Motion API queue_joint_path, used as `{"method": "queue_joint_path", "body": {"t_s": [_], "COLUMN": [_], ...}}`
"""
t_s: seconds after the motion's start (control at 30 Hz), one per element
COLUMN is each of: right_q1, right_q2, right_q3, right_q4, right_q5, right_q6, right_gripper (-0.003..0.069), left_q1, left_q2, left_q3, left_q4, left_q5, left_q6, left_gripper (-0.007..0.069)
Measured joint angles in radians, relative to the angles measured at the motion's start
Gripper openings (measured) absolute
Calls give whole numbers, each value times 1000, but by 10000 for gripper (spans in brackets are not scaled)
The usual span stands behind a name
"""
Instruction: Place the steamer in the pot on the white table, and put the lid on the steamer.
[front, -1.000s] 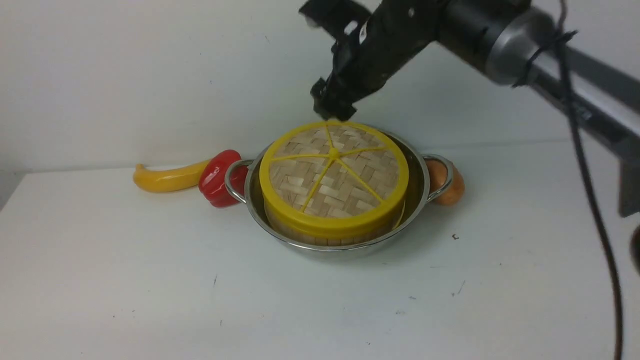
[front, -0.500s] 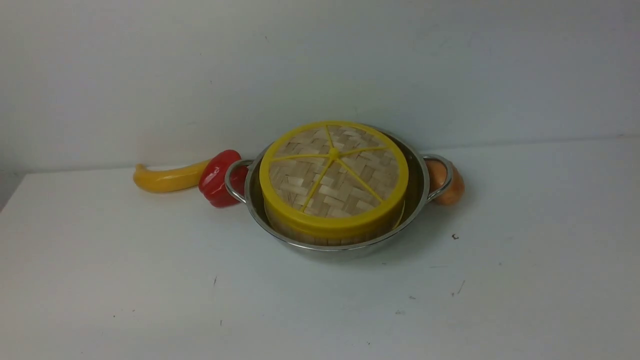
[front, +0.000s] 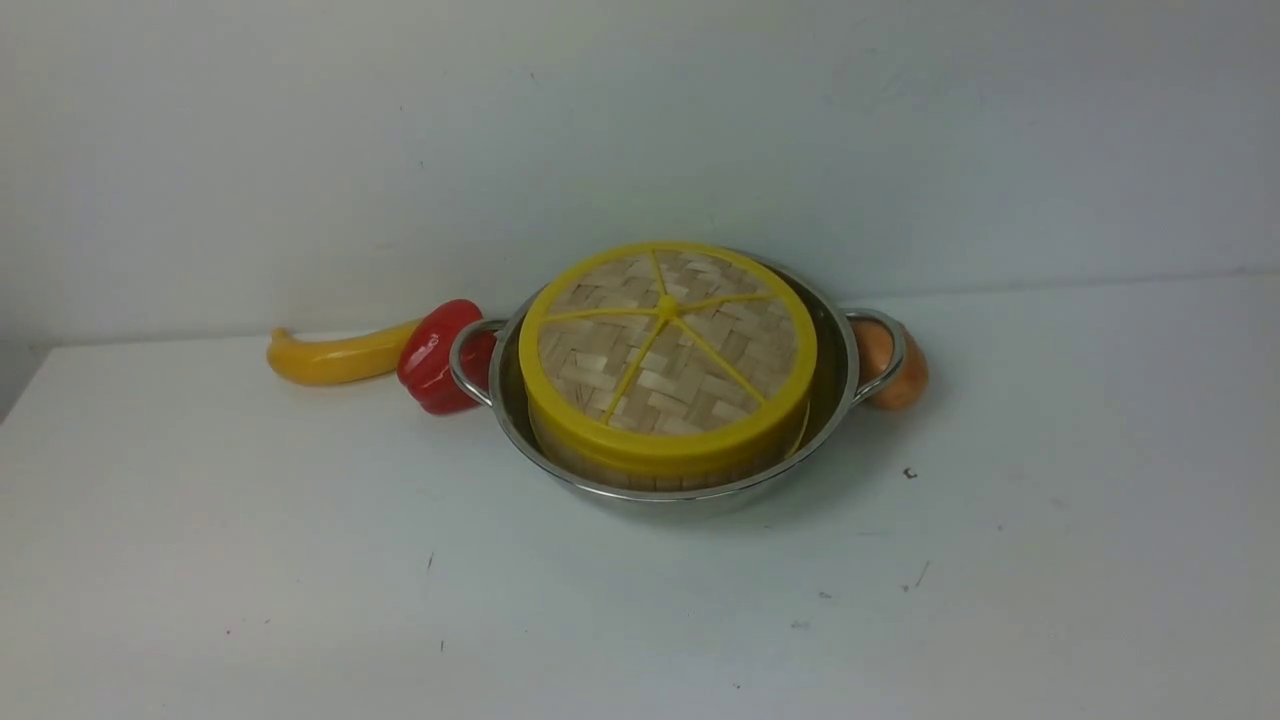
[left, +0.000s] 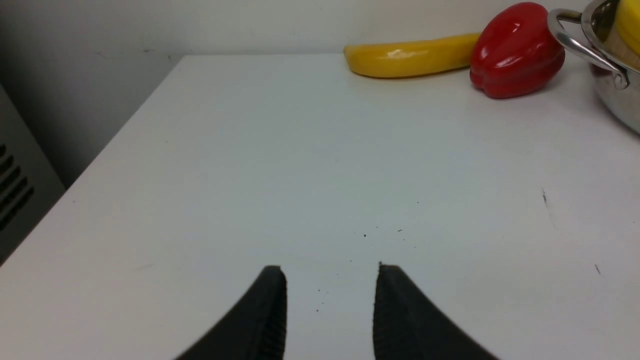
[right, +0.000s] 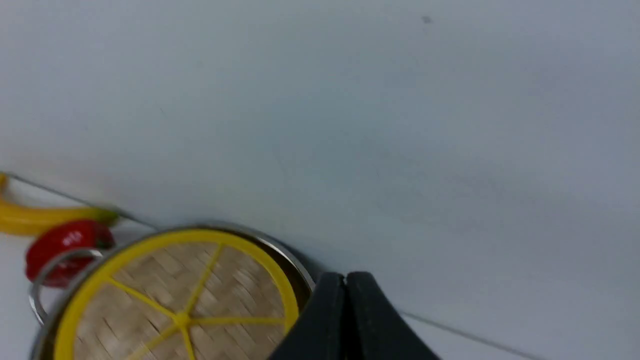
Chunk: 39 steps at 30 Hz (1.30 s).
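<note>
Front view shows the pot (front: 840, 400) sitting on the white table (front: 300, 560), with the steamer (front: 600, 465) inside it and the lid (front: 667, 345) resting on top. A red pepper (front: 430, 355) and yellow squash (front: 330, 357) sit by its left handle. Left gripper (left: 330, 300) hangs spread apart over bare table, holding nothing. Right gripper (right: 345, 300) is pinched closed and empty, up above the lid.

Even, soft, dim light, bluish cast. Front view slightly soft, corners darker; faint shadow under pot (front: 672, 488). Glare spots on red pepper (left: 516, 49) and banana (left: 407, 56) in left wrist view. Right wrist view motion-blurred, lid (right: 175, 295) weave smeared.
</note>
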Motion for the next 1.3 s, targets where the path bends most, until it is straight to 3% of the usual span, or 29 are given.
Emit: {"method": "queue_joint_path", "body": {"t_s": [0.17, 0.2, 0.23, 0.37, 0.53, 0.67, 0.8, 1.03, 1.3], "right_q1": [-60, -60, -114, -227, -436, -518, -539, -539, -539], "right_q2": [-400, -416, -560, -779, -1126, -1317, -1482, -1699, -1716], "right_q3": [646, 670, 884, 1205, 1638, 1824, 1954, 2083, 2111], "right_q4": [-22, -23, -24, -35, -96, -182, -204, -167, -139], "right_q5": [-301, -313, -399, -521, -817, -971, -1042, -1031, -895], "right_q6": [150, 150, 211, 302, 368, 371, 373, 374, 376], "right_gripper": [27, 28, 32, 43, 57, 65, 74, 85, 99], "left_q1": [0, 0, 0, 0, 0, 0, 0, 0, 0], "left_q2": [0, 0, 0, 0, 0, 0, 0, 0, 0], "left_q3": [0, 0, 0, 0, 0, 0, 0, 0, 0], "left_q4": [0, 0, 0, 0, 0, 0, 0, 0, 0], "left_q5": [0, 0, 0, 0, 0, 0, 0, 0, 0], "left_q6": [0, 0, 0, 0, 0, 0, 0, 0, 0], "left_gripper": [241, 241, 241, 241, 241, 241, 241, 241, 241]}}
